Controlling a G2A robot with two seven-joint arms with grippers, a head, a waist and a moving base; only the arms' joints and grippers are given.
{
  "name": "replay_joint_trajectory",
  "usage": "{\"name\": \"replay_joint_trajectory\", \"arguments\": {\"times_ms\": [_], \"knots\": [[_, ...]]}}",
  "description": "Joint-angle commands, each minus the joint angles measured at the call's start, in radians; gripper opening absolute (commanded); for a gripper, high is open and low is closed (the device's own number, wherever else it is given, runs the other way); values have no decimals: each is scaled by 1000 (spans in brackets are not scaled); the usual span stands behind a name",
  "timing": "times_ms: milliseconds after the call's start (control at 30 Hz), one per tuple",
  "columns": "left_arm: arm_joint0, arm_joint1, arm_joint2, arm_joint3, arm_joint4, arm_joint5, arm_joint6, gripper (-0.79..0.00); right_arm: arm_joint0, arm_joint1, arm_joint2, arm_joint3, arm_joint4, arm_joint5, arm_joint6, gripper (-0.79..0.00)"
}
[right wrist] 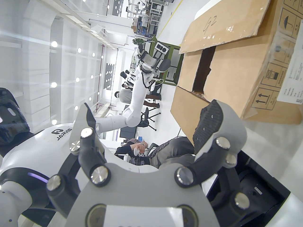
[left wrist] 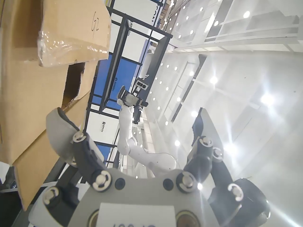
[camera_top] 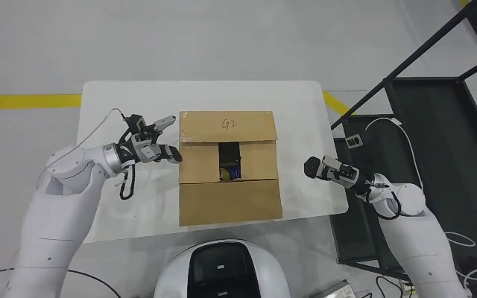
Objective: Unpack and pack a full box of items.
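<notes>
While the cardboard box [camera_top: 229,167] is set mid-table [camera_top: 127,104] with its top flaps [camera_top: 227,125] nearly closed, packed items [camera_top: 231,173] are glimpsed through the central gap. The left gripper [camera_top: 171,138] and right gripper [camera_top: 308,167] are held at opposite box sides, fingers spread wide and empty. Unpacking is judged barely begun; the flaps must be folded outward first.
</notes>
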State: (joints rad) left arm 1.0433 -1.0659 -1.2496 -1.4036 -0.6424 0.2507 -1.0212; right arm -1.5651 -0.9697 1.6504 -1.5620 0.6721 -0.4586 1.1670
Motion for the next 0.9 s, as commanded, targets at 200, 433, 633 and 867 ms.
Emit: {"name": "replay_joint_trajectory", "arguments": {"times_ms": [200, 433, 633, 867], "knots": [[-87, -31, 106, 170, 20, -176, -22, 0, 0, 0, 0, 0, 0, 0, 0, 0], [-139, -53, 149, 238, 16, -267, 10, 0, 0, 0, 0, 0, 0, 0, 0, 0], [-167, -69, 155, 235, -46, -318, 18, 0, 0, 0, 0, 0, 0, 0, 0, 0], [-250, -102, 199, 253, -105, -288, 99, 0, 0, 0, 0, 0, 0, 0, 0, 0]]}}
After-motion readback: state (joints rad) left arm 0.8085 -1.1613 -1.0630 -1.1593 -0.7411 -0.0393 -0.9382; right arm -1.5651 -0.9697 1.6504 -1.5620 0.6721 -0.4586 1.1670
